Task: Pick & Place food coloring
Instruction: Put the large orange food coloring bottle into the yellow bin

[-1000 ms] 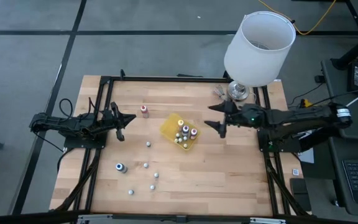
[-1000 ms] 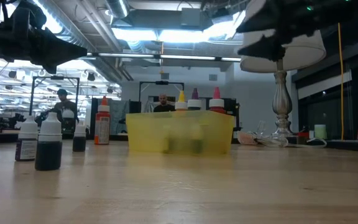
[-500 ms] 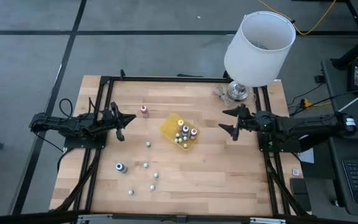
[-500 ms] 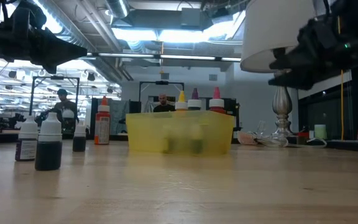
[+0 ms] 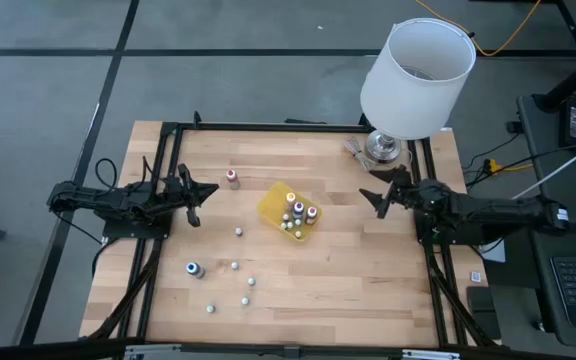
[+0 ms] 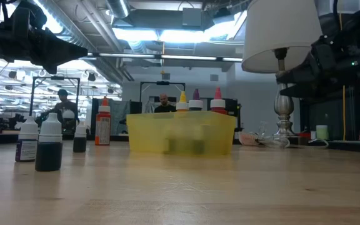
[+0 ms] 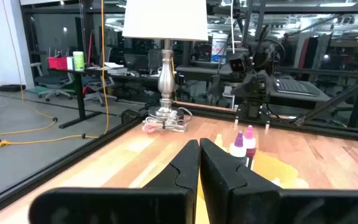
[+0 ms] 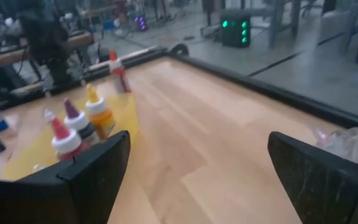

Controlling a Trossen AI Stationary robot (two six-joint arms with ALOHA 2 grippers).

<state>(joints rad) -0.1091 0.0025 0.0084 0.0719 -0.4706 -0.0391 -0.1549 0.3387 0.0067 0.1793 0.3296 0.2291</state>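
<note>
The food coloring bottles are tiny droppers. Several stand upright in the yellow tray (image 5: 276,203) at mid-table; their red, purple and yellow caps (image 8: 73,121) show in the right wrist view. A red-capped bottle (image 5: 232,178) stands alone left of the tray. Several more (image 5: 234,266) stand scattered toward the near-left, among them a blue one (image 5: 194,268). My left gripper (image 5: 208,190) is shut and hangs left of the red-capped bottle. My right gripper (image 5: 380,195) is open, right of the tray, and holds nothing.
A table lamp with a white shade (image 5: 415,75) stands at the far right corner, its base (image 5: 383,148) just beyond my right gripper, beside a bundled clear cord (image 8: 347,142). A black frame (image 5: 268,127) runs along the table's edges. Bare wood lies between the tray and my right gripper.
My right gripper has drawn back from beside the tray toward the table's right edge and stayed open. The bottles, the tray and my left arm have kept still.
</note>
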